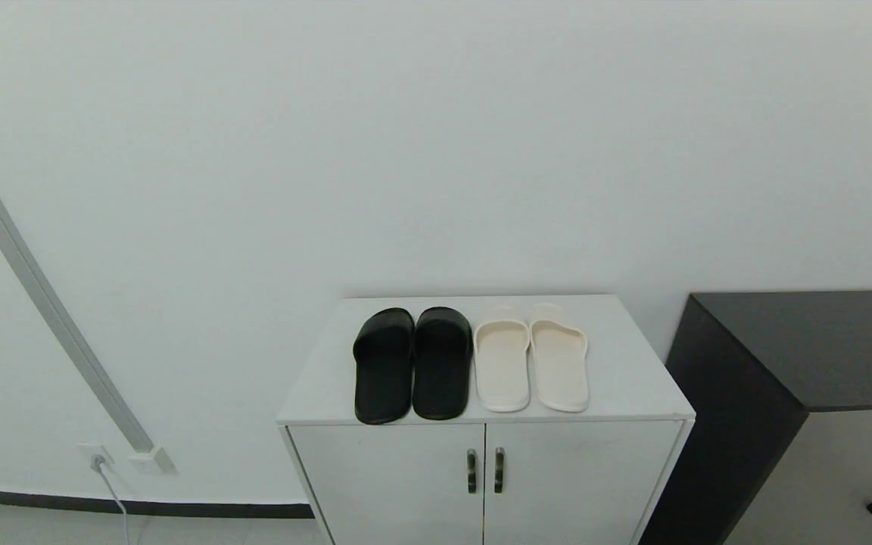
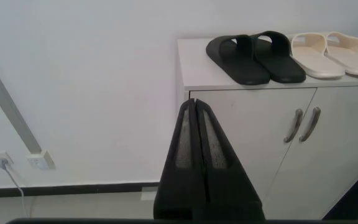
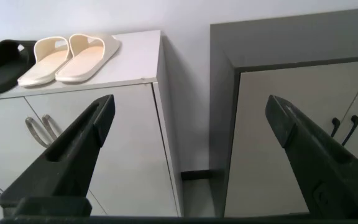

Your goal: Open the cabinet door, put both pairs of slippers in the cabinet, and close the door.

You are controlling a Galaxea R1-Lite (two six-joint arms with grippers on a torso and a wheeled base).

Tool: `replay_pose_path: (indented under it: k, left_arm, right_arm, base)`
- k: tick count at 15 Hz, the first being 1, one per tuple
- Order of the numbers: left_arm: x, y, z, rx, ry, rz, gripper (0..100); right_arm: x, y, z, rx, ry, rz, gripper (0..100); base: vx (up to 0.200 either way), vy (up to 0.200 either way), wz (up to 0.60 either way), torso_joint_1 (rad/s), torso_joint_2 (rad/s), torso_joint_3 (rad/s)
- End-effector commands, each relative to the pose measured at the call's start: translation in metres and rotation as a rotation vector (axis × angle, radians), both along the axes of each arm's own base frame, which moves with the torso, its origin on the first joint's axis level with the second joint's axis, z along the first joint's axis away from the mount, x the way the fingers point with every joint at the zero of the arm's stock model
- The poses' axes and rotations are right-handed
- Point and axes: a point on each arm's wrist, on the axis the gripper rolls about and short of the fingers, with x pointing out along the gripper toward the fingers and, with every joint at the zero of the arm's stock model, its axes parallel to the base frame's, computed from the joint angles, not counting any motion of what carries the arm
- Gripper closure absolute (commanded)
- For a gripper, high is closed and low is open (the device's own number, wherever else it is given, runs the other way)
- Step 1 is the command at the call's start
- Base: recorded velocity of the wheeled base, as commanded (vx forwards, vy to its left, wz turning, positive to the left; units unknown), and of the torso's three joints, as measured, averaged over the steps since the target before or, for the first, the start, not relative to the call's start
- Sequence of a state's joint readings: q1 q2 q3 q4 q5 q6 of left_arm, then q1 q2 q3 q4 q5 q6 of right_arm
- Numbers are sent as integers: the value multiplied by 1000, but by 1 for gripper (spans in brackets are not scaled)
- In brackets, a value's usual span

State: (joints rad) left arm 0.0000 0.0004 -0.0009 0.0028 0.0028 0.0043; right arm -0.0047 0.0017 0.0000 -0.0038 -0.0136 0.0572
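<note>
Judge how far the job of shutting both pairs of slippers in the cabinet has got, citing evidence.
Done: nothing. The cabinet doors are shut, and the black slippers and cream slippers sit side by side on its top. In hand: nothing; the left gripper has its jaws closed, the right gripper open, both empty. Left: opening a door, loading both pairs, closing it.

Black left claw [image 2: 195, 104] and right claw [image 3: 190, 107], tapered wedges (left's lining grey, pebbled)
</note>
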Motion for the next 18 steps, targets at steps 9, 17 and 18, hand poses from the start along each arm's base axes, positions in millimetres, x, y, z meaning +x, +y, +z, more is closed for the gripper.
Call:
replay_pose_path:
  k: [9, 17, 18]
  left_arm:
    - [0, 0, 0, -9, 1, 2, 100]
    - [0, 0, 0, -12, 1, 0, 100]
    - [0, 0, 0, -10, 1, 0, 100]
  right_arm:
    - [-6, -1, 46, 61, -12, 28, 0]
    - [49, 4, 62, 52, 254, 152, 0]
    - [68, 6, 67, 52, 282, 173, 0]
  base:
    - [0, 0, 0, 0, 0, 0]
    - [0, 0, 0, 0, 0, 0]
    - [0, 0, 0, 0, 0, 0]
